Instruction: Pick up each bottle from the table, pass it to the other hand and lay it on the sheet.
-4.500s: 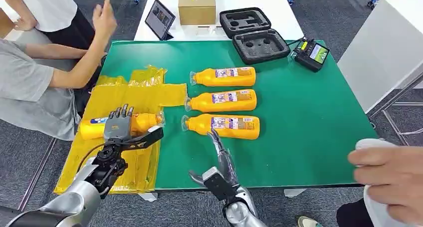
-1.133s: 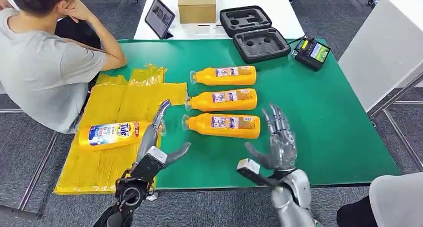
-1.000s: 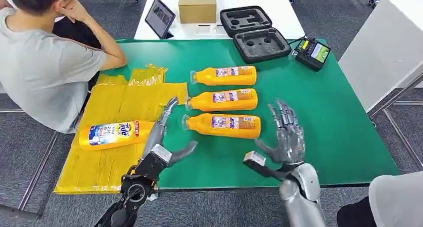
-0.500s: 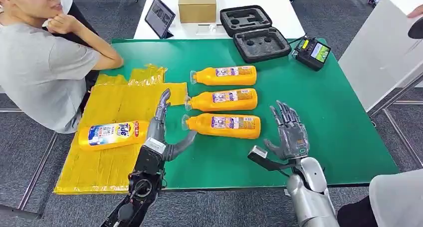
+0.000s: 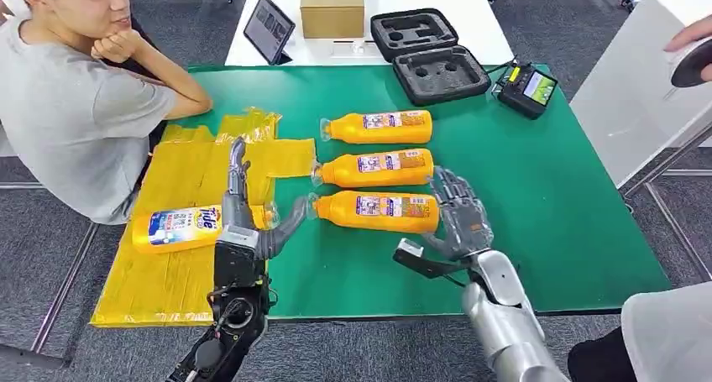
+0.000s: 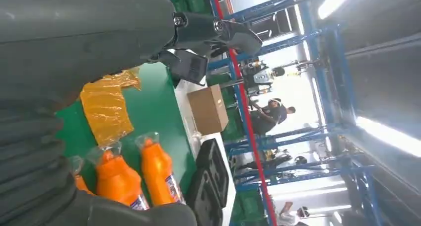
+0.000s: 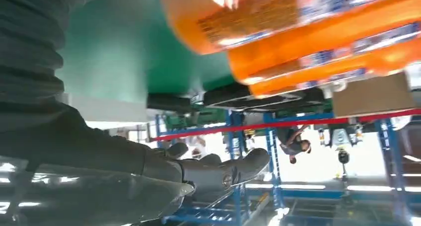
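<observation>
Three orange bottles lie side by side on the green table: a far one, a middle one and a near one. A fourth bottle with a blue label lies on the yellow sheet. My left hand is open and upright over the sheet's right edge, between the laid bottle and the near bottle's cap. My right hand is open at the near bottle's base end, fingers close beside it; contact is unclear. The right wrist view shows the orange bottles close up, and bottles also appear in the left wrist view.
A person in a grey shirt leans on the table's left corner. A tablet, a cardboard box, a black foam case and a small device stand at the back. Another person is at the lower right.
My left hand let go of the bottle on the sheet and has risen over the sheet's edge. My right hand has moved in to the near bottle's base.
</observation>
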{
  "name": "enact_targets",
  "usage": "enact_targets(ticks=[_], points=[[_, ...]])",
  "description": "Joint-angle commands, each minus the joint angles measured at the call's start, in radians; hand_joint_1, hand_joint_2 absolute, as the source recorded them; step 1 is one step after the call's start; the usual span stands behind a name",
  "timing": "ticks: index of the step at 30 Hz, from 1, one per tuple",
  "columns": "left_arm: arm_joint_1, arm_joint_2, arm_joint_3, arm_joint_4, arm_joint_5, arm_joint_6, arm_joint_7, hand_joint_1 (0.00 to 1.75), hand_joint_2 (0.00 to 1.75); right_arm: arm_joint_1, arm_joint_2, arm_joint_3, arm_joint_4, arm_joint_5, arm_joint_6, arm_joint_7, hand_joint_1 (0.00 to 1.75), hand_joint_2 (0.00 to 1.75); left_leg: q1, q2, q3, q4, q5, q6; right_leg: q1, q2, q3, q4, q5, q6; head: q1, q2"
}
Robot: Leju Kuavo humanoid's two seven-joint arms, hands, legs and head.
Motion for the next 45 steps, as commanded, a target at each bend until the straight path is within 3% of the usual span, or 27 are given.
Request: enact_targets(ticks=[1, 13, 21, 33, 42, 43, 45], points=[[-0.037, 0.019, -0.017, 0.036, 0.012, 0.001, 0.004, 0.00, 1.75, -0.141, 0.059, 0.084, 0.214, -0.021, -0.001, 0.000, 0.00, 1.75, 0.000, 0.004, 0.002, 0.000, -0.002, -0.001, 0.000, 0.005, 0.001, 0.000, 0.000, -0.001, 0.000, 0.000], [-0.067, 0.011, -0.019, 0.064, 0.007, 0.001, 0.004, 0.00, 1.75, -0.240, 0.110, 0.129, 0.344, -0.080, 0.007, -0.017, 0.00, 1.75, 0.000, 0.003, 0.002, 0.001, -0.001, -0.001, 0.000, 0.004, 0.001, 0.002, -0.001, -0.001, 0.000, 0.000], [-0.079, 0.009, -0.016, 0.101, 0.018, -0.030, 0.004, 0.00, 1.75, -0.311, 0.126, 0.154, 0.455, -0.110, 0.045, 0.049, 0.00, 1.75, 0.000, 0.002, 0.001, 0.000, 0.000, 0.000, 0.000, 0.002, 0.000, 0.001, 0.000, -0.001, 0.000, 0.000], [-0.070, 0.002, 0.009, 0.092, 0.023, -0.011, 0.004, 0.00, 1.75, -0.312, 0.122, 0.188, 0.467, -0.114, 0.078, 0.082, 0.00, 1.75, 0.000, 0.000, 0.001, 0.000, 0.000, 0.000, 0.000, 0.001, 0.000, 0.000, 0.000, 0.000, 0.000, 0.000], [-0.085, 0.002, 0.009, 0.109, 0.039, -0.034, 0.004, 0.00, 1.75, -0.310, 0.092, 0.236, 0.476, -0.060, 0.077, 0.177, 0.00, 1.75, 0.000, 0.000, 0.001, 0.000, 0.000, 0.000, 0.000, 0.000, 0.000, 0.001, 0.000, 0.000, 0.000, 0.000], [-0.084, 0.003, 0.007, 0.116, 0.036, -0.033, 0.004, 0.00, 1.75, -0.311, 0.080, 0.270, 0.482, -0.006, 0.057, 0.268, 0.00, 1.75, 0.000, 0.000, 0.002, 0.000, -0.001, -0.001, 0.000, 0.001, 0.001, 0.001, -0.001, -0.001, 0.000, 0.000], [-0.071, 0.006, 0.006, 0.110, 0.033, -0.033, 0.004, 0.00, 1.75, -0.304, 0.075, 0.252, 0.474, -0.026, 0.044, 0.287, 0.00, 1.75, 0.000, -0.001, 0.001, 0.000, 0.000, 0.000, 0.000, 0.000, 0.000, 0.000, -0.001, 0.000, 0.000, 0.000]])
